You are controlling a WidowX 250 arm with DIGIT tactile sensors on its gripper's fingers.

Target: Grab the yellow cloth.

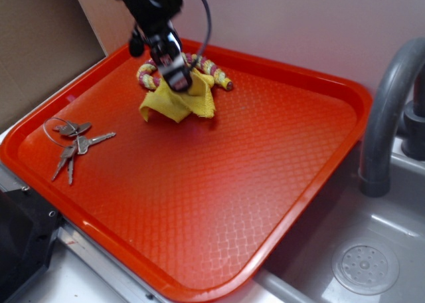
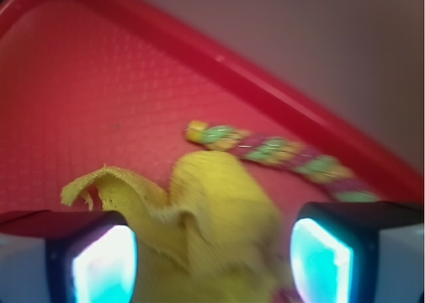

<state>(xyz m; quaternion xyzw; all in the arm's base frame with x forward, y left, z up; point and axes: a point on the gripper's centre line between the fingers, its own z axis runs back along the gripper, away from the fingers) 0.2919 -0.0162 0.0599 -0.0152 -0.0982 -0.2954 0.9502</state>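
In the upper middle of the exterior frame, the gripper (image 1: 178,80) stood over the yellow cloth (image 1: 179,102) on the red tray (image 1: 319,183), beside the braided rope (image 1: 214,69). In the wrist view its jaws flanked the bunched cloth (image 2: 212,230); whether they pinched it, I cannot tell.

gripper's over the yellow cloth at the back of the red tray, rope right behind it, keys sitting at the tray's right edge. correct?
One error: the keys lie near the tray's left edge, as the exterior view shows, not the right. The rest holds: the gripper is over the yellow cloth at the back of the tray, with the rope right behind it.
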